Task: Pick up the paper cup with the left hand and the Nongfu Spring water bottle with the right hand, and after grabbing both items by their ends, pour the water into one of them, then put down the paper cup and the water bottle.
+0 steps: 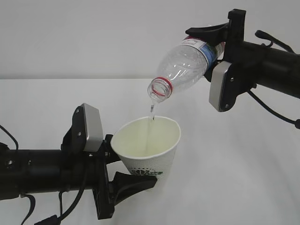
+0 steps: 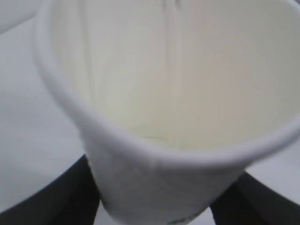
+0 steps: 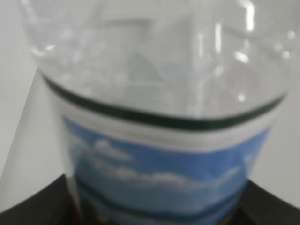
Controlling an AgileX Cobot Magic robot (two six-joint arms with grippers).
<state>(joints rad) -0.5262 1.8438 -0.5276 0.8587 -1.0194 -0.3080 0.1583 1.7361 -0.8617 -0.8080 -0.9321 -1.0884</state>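
We see the bottle [image 1: 187, 65], clamped at its label in the right tool [image 1: 216, 41], slanting mouth-down directly above the cup [image 1: 147, 145], clamped low in the left tool [image 1: 123, 174] above the counter [image 1: 243, 168]; water [image 1: 151, 111] falls between them.

Capless Nongfu Spring water bottle [image 1: 185, 65] tilts mouth-down, a thin stream of water [image 1: 151, 112] falling into the white paper cup [image 1: 149, 146] held up beneath it.
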